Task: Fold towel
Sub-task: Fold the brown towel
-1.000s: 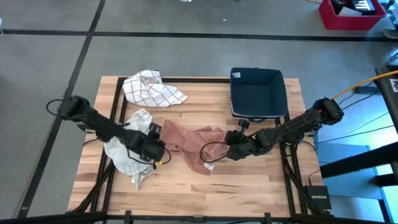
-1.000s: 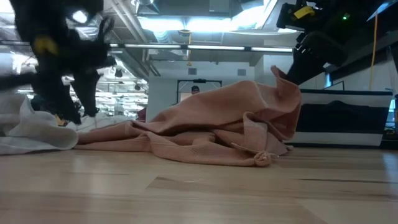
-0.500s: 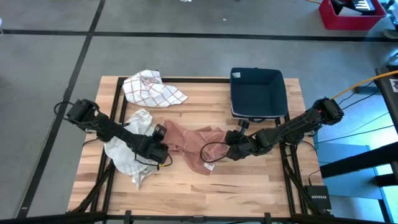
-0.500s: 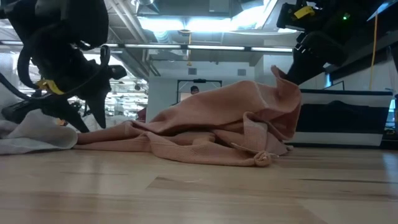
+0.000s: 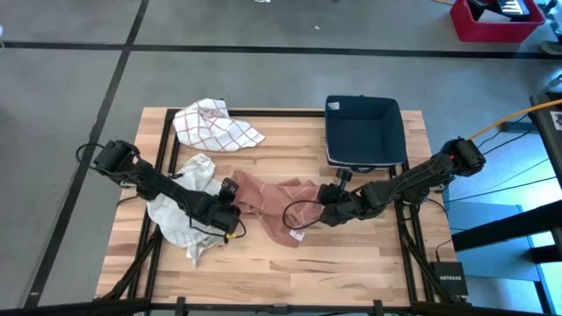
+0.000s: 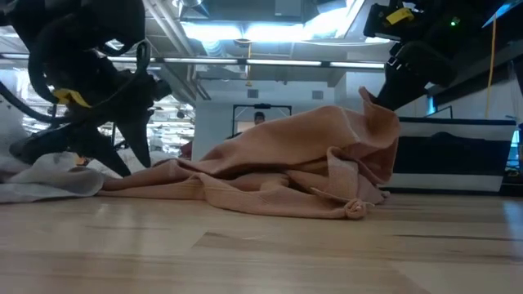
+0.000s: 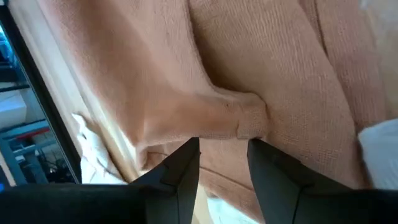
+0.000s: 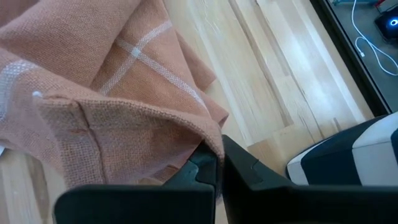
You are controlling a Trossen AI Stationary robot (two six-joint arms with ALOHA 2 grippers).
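Note:
A salmon-pink towel (image 5: 268, 197) lies crumpled at the table's middle, and its bulk rests on the wood (image 6: 270, 184). My right gripper (image 5: 327, 207) is at the towel's right end and is shut on it. My left gripper (image 5: 230, 211) is open, low at the towel's left end. In the left wrist view (image 7: 224, 158) its fingers stand just short of a hemmed corner (image 7: 249, 118) of the towel. The left gripper also shows in the low view (image 6: 124, 159), with its fingers spread. My right gripper pinches the towel's right-hand edge (image 8: 208, 140) between its two fingers. The fingers come from the table's right side, slanting down. That end is raised into a peak (image 6: 377, 110); the rest of the towel lies slack on the table. My left gripper: I cannot tell whether its fingertips touch the towel.
A white towel (image 5: 180, 215) lies bunched under my left arm. A white red-checked cloth (image 5: 215, 125) lies at the far left. A dark blue bin (image 5: 363, 132) stands at the far right. Bare wood (image 5: 290, 259) runs along the near edge.
My left gripper has moved slightly toward the table's right, at the pink towel's left end, staying low. The pink towel's near right folds have shifted slightly to the right.

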